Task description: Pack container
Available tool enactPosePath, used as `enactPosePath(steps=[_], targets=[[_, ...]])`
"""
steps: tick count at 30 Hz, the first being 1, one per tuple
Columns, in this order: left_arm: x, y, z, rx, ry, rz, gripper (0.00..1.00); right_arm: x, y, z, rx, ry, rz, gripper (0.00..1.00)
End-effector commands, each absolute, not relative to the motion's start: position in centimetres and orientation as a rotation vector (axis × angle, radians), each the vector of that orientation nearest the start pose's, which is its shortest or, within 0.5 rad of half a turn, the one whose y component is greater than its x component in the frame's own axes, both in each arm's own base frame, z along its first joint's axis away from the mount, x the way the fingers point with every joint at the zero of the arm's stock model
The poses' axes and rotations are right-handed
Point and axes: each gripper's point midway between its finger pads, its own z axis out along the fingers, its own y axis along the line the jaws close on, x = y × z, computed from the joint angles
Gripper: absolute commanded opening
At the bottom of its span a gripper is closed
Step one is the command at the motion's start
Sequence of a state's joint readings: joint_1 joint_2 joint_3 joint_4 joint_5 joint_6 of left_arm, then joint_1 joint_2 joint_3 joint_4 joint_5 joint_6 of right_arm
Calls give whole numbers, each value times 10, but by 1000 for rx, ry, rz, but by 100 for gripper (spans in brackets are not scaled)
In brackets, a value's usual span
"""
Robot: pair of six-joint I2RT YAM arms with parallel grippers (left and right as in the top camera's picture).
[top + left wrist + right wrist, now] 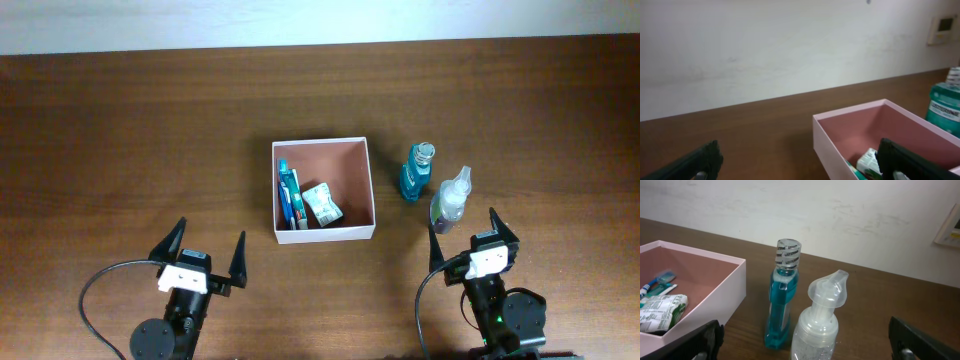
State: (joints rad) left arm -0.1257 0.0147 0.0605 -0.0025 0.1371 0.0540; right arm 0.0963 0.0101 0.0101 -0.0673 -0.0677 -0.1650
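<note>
The container (pixel 322 147) is a square white box with a reddish-brown inside at the table's middle. In it lie a blue toothbrush pack (pixel 288 196) and a white-green sachet (pixel 322 203). A blue mouthwash bottle (pixel 417 172) and a clear pump bottle (pixel 451 199) stand upright to the container's right. My left gripper (pixel 210 250) is open and empty, near and left of the container (pixel 822 137). My right gripper (pixel 468 240) is open, with the pump bottle (pixel 817 325) between and just ahead of its fingers; the mouthwash bottle (pixel 783 295) stands behind it.
The wooden table (pixel 120 130) reaches back to a white wall (pixel 765 45). A wall panel (pixel 943 27) hangs at the far right. Each arm's base and black cable sit at the near edge.
</note>
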Motion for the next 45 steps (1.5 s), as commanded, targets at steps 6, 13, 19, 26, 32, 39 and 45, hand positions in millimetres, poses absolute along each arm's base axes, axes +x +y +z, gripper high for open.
enactPosePath(steps=[6,13,19,26,32,39,45], targets=[[236,-60,184,303,1546,-172,99,243,36,157,-267,1620,-1,98],[235,-60,169,306,1609,-178,100,243,36,157,-267,1620,-1,98],[234,-60,158,308,1653,-181,99,243,36,157,-267,1620,-1,98],[234,-60,158,308,1653,-181,99,243,36,157,-267,1620,-1,98],[234,-60,158,308,1653,-181,99,243,36,157,-267,1620,-1,98],[234,-60,158,308,1653,-181,99,243,39,158,-281,1616,15,98],[234,-60,158,308,1653,-181,99,240,53,177,-331,1528,83,98]])
